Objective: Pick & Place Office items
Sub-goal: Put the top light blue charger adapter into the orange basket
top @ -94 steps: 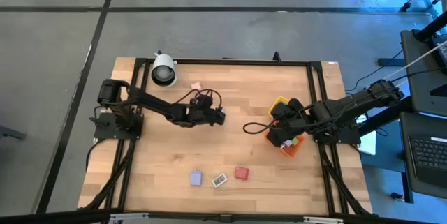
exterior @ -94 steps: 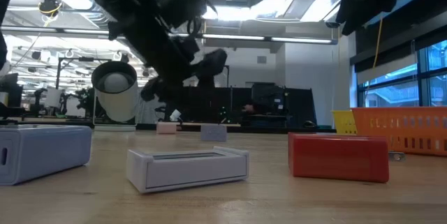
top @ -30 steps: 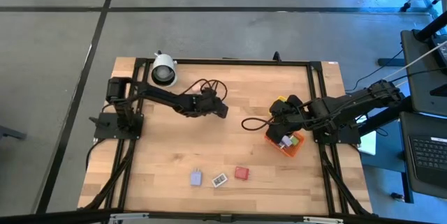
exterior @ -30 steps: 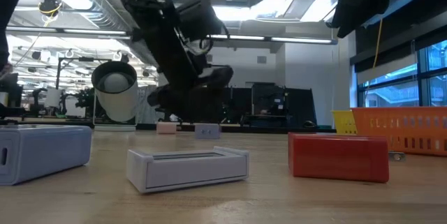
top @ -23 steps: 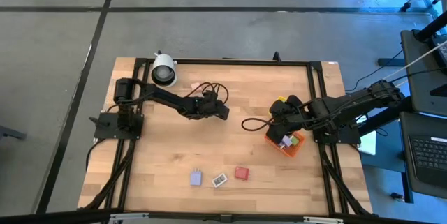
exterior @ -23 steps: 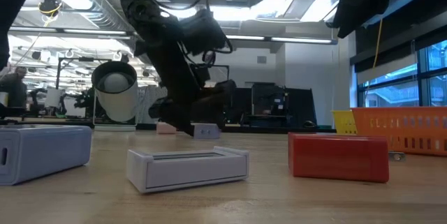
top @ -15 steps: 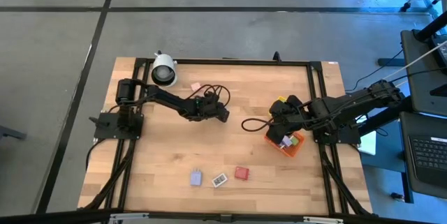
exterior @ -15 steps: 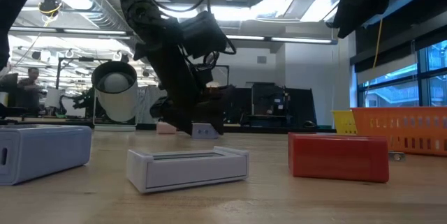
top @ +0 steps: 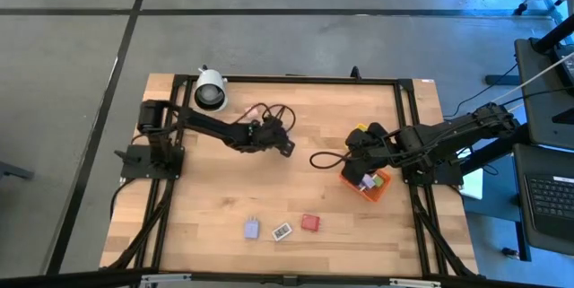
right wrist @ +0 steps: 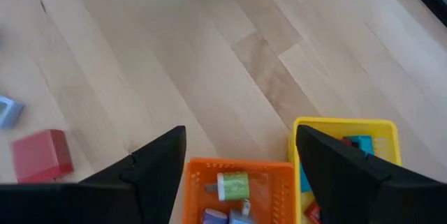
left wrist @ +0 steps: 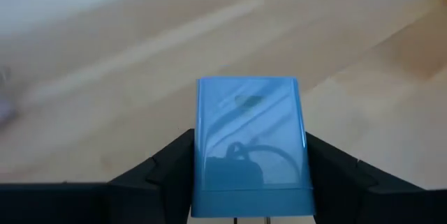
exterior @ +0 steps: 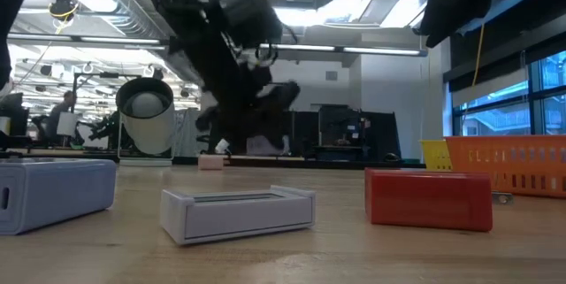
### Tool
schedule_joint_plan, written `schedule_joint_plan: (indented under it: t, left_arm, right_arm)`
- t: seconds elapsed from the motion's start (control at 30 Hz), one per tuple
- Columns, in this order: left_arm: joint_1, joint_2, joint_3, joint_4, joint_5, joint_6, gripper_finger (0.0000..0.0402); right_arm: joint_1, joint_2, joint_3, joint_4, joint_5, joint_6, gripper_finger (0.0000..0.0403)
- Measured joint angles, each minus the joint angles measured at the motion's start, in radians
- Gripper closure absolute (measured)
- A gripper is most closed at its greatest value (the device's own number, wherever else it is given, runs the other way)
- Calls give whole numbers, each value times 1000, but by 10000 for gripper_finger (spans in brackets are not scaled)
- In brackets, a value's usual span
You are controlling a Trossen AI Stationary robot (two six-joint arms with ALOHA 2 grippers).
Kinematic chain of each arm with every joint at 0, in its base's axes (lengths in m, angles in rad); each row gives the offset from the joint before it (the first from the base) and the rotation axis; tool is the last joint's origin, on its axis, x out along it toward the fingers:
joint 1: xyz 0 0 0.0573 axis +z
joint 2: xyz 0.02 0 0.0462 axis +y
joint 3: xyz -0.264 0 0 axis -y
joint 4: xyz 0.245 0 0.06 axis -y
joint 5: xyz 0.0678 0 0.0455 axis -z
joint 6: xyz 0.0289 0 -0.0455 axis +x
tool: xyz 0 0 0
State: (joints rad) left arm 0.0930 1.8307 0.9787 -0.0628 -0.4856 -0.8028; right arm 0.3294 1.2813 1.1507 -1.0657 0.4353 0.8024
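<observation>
Wooden table stands on grey, black-lined floor.

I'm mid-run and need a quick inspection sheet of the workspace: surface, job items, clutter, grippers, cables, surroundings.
Surface: wooden table, black frame.
Job's things: blue block between the left gripper's fingers; red block, white piece, lavender block near the front edge; pink piece at the back.
Clutter: white cylinder; orange bin and yellow bin holding items.
Grippers: left gripper shut on the blue block, raised mid-table; right gripper open above the bins.
Cables: black loops on the arms.
Surroundings: person in the background.
</observation>
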Motion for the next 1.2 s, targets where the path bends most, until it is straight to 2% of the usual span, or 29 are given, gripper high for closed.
schedule_joint_plan:
  t: [0.2,0.4,0.6,0.77,0.93,1.2]
  left_arm:
    - [-30,-130,1,17,18,177,196]
    - [-119,-244,1,48,-34,451,196]
    - [-245,-295,1,181,-196,770,196]
    - [-323,-295,1,358,-311,1004,196]
    - [-356,-295,1,484,-410,1116,190]
    - [-353,-295,1,572,-409,1161,190]
  right_arm:
    - [-9,0,0,103,4,0,128]
    - [-49,0,0,260,3,0,128]
    - [-116,0,0,447,-18,-2,128]
    - [-180,0,0,624,-126,-3,128]
    - [-233,9,0,753,-218,-4,128]
    - [-267,88,0,895,-328,-14,128]
